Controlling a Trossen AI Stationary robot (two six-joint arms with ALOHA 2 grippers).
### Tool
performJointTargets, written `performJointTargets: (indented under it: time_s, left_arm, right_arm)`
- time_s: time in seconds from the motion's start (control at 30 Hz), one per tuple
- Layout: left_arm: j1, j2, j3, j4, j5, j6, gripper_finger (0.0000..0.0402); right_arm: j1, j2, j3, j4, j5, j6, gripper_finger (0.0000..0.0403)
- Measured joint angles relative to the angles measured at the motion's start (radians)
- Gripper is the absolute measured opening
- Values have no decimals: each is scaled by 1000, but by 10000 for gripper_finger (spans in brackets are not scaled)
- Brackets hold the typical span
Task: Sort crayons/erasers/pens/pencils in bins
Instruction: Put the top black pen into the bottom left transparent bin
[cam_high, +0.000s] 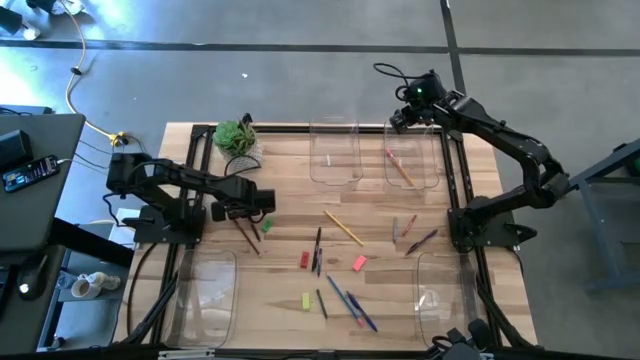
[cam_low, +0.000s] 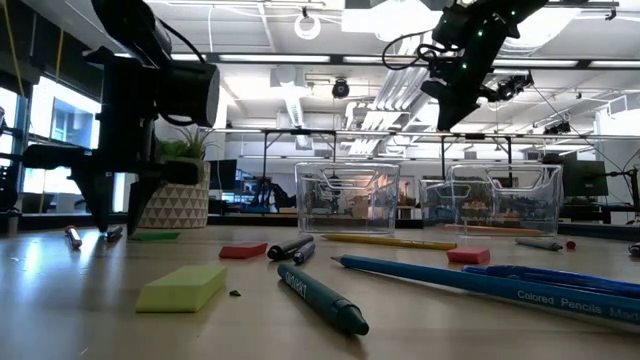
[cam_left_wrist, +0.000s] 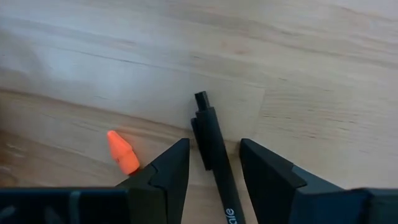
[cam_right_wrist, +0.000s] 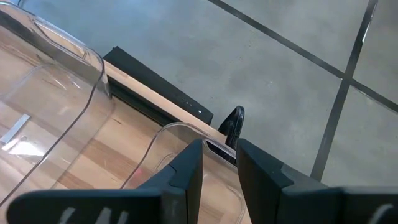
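left gripper (cam_left_wrist: 214, 163) lowered onto the counter (cam_high: 290, 205) near the potted plant (cam_high: 236, 137), fingers (cam_left_wrist: 168, 171) parted and straddling a black pen (cam_left_wrist: 211, 149) without visibly pinching it; placed so for a likely pickup. orange crayon tip (cam_left_wrist: 122, 152) lying just beside one finger. right gripper (cam_right_wrist: 219, 163) raised above the far right bin (cam_high: 412, 155), fingers slightly apart, nothing seen between them; probably poised over its drop spot. one orange-tan pencil (cam_high: 400, 169) inside that bin. neighbouring far bin (cam_high: 334, 152) holding a small white stick-like item; two near bins (cam_high: 205, 298) holding no visible items. yellow pencil (cam_high: 343, 228), erasers (cam_high: 359, 263), remaining pens and blue coloured pencils (cam_high: 350, 303) scattered mid-counter, unsorted.
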Motion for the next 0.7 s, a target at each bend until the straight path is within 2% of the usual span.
performJointTargets:
  time_s: [0.47,0.7]
  left_arm:
    - [-1,30,0,50,-20,-17,131]
    - [-1,32,0,59,-34,-15,103]
  right_arm:
    - [0,0,0,0,0,-19,89]
    - [0,0,0,0,0,-27,89]
